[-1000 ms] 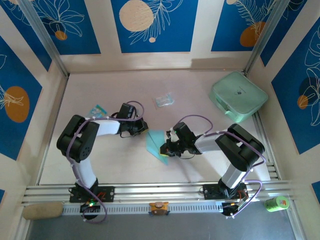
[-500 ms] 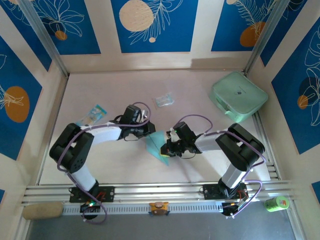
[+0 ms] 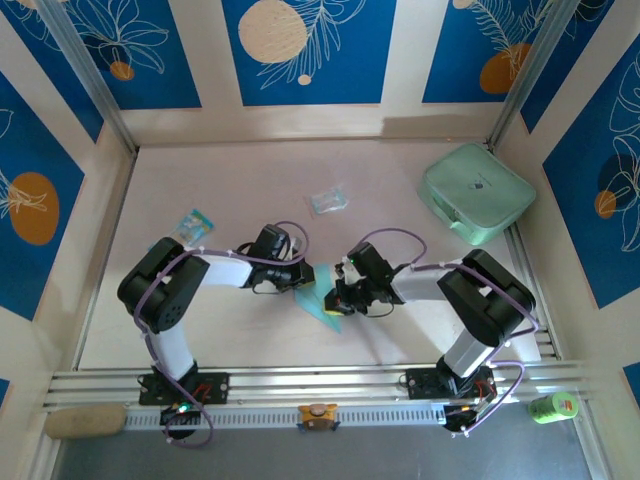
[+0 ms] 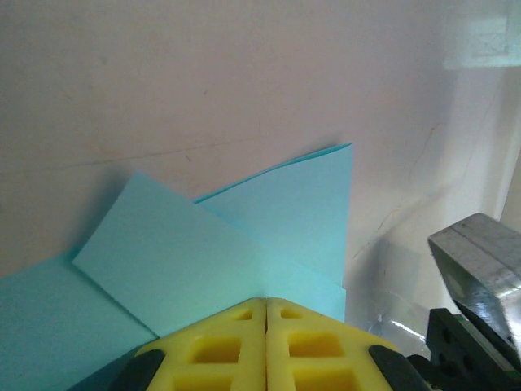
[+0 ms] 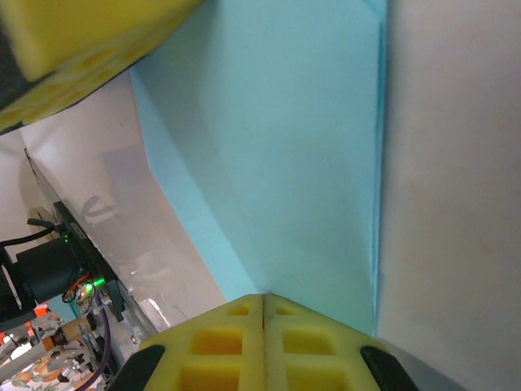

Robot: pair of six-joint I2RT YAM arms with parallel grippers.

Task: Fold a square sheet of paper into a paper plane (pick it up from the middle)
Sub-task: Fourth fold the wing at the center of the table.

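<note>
The light-blue square sheet of paper (image 3: 318, 304) lies flat on the table between the two arms, folded into overlapping flaps with a pointed outline. In the left wrist view two flaps of the paper (image 4: 244, 244) meet just ahead of my left gripper (image 4: 266, 300), whose yellow jaws are shut with their tip resting on the paper. My left gripper (image 3: 305, 276) sits at the paper's upper left edge. My right gripper (image 3: 336, 298) is shut too, its tip (image 5: 263, 296) down on the paper (image 5: 301, 163) beside a long straight folded edge.
A mint-green case (image 3: 477, 192) stands at the back right. A clear crumpled wrapper (image 3: 328, 200) lies behind the grippers and a blue-and-white packet (image 3: 193, 222) at the left. The two grippers are almost touching. Aluminium rails (image 3: 300, 385) run along the near edge.
My left gripper has moved a little toward the near edge, still at the paper's upper left edge. The right gripper and the paper have hardly moved.
</note>
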